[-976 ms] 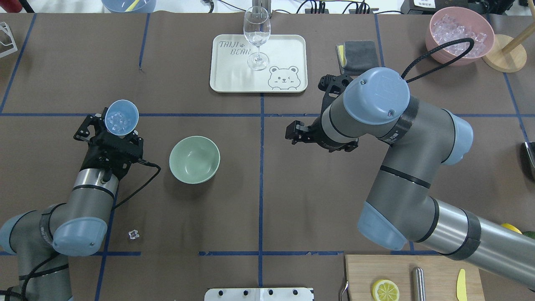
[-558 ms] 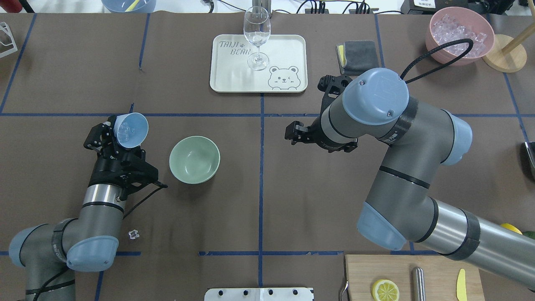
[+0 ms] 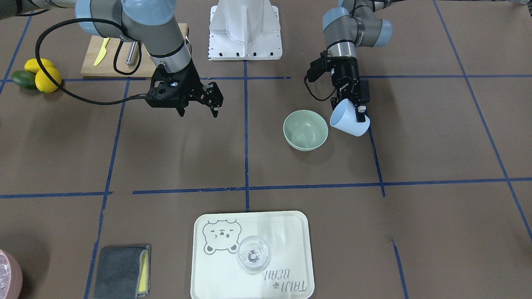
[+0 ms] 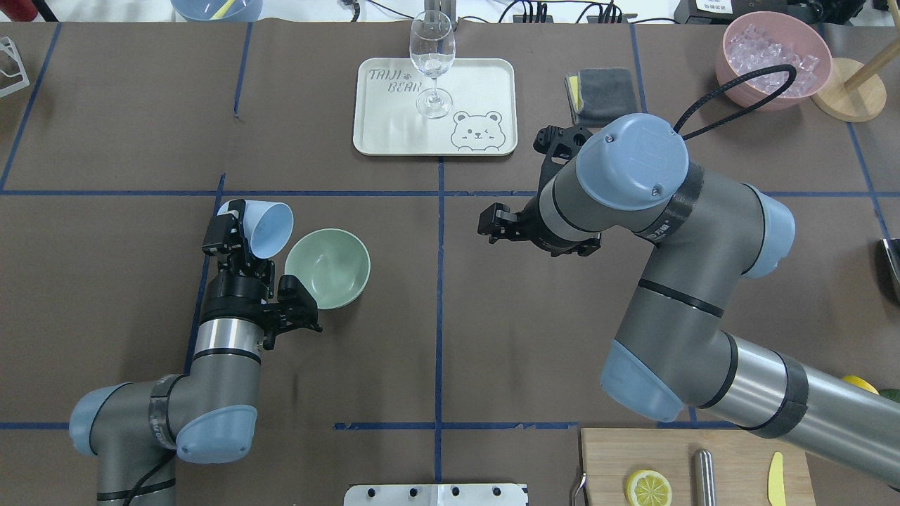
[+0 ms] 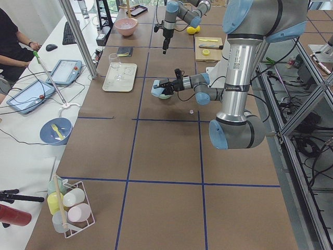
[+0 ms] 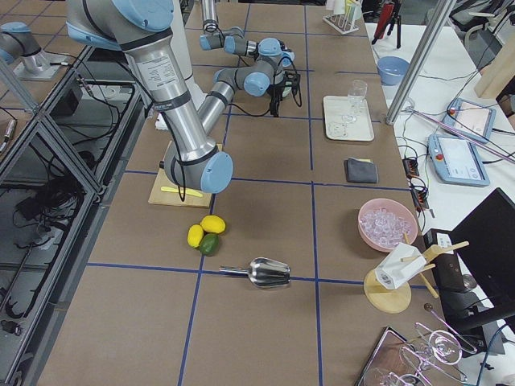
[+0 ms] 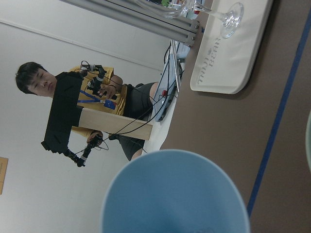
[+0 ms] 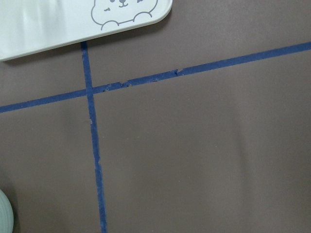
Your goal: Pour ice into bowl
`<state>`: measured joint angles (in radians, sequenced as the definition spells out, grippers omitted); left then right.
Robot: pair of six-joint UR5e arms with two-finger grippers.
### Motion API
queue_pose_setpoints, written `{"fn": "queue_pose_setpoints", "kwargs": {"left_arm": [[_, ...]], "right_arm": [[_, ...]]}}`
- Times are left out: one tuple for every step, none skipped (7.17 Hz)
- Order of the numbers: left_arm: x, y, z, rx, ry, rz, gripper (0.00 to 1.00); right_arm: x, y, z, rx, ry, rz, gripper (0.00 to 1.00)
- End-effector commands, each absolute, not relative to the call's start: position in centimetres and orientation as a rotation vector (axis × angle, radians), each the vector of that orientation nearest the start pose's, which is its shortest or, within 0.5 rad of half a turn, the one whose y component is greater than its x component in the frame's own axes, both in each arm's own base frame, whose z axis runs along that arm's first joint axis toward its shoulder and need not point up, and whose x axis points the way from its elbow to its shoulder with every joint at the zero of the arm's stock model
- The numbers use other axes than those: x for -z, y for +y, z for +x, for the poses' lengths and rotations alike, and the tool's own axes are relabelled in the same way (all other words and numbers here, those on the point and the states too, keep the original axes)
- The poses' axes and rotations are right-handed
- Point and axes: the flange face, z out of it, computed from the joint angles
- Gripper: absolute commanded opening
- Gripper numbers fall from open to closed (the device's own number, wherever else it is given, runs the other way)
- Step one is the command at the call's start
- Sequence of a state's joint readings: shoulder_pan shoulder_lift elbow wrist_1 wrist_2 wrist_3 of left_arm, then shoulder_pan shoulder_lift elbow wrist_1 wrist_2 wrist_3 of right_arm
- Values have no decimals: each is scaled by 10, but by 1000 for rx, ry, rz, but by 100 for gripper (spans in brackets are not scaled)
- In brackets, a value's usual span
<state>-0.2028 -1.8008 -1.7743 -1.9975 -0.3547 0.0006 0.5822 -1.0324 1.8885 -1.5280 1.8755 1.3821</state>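
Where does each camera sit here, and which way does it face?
Front-facing: across the table, facing the robot; left arm, right arm, left gripper holding the cup beside the bowl.
Overhead: behind the robot, looking forward and down; both arms.
Exterior left: table's end, left arm near.
Exterior right: opposite end, right arm near.
Left wrist: looks past the cup's rim to the tray; no arm shows.
Right wrist: down at the table; no arm shows.
Shared: front-facing and overhead show the bowl and tray, mirrored.
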Motion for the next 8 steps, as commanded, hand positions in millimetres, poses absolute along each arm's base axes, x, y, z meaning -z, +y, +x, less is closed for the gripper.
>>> {"fn": "queue_pose_setpoints", "kwargs": {"left_arm": [[-355,-332,492,-765,-587,1278,0],[-356,-332,491,-826,-650,1261,0],[-362,-333,492,-903,-764,1233,0],[-363,-333,492,-940,-802,1219,0],[-365,-333,493,-964,-826,1208,0],[-366,-333,492,-959,-845,1207,0],[-366,-333,492,-968,-852,1204,0],[-366,-334,490,-968,-859,1203,0]], "right_arm": [[-212,-423,-453,-228,-936,73,100],[-211,-423,-453,-227,-937,73,100],[-212,-423,-453,-228,-936,73,100],[-210,-422,-453,-233,-939,71,100],[-210,-422,-452,-238,-941,69,100],[-203,-422,-453,-241,-951,71,100],[-202,-422,-453,-242,-952,70,100],[-202,-422,-453,-244,-952,70,100]]}}
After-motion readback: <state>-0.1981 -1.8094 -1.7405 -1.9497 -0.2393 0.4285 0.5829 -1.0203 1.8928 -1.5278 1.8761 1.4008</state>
